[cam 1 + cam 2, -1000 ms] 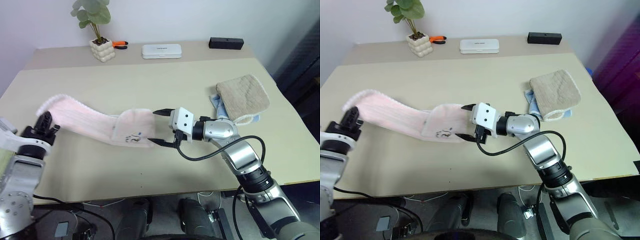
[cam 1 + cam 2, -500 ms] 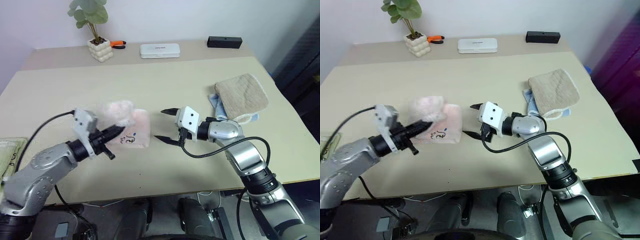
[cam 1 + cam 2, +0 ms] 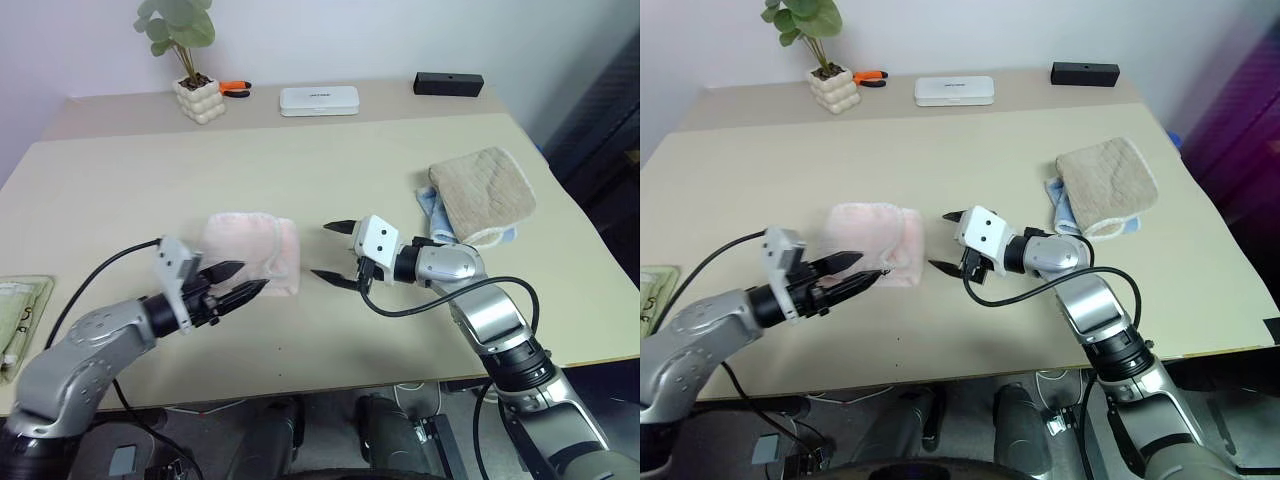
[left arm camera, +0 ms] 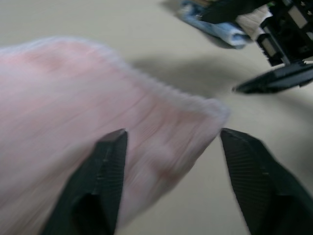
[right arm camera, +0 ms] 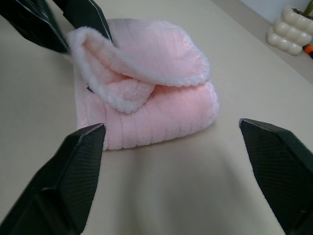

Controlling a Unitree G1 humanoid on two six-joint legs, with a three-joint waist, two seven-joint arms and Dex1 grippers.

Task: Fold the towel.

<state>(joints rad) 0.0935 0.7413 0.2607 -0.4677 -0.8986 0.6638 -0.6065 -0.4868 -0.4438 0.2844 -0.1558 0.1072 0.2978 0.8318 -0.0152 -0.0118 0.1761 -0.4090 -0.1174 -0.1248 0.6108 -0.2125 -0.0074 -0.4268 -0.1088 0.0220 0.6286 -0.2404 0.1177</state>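
Even, bright light is cast across the table [image 3: 400, 160], soft shadows are thrown, and the towel [image 4: 73, 127] is smeared with blur close up.

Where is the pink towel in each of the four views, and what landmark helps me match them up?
Left eye view: towel left of centre on the table.
Right eye view: towel left of centre.
Left wrist view: towel across most of the frame, between the left gripper fingers.
Right wrist view: towel centre.
Shared landmark: right gripper, open beside the towel's edge.
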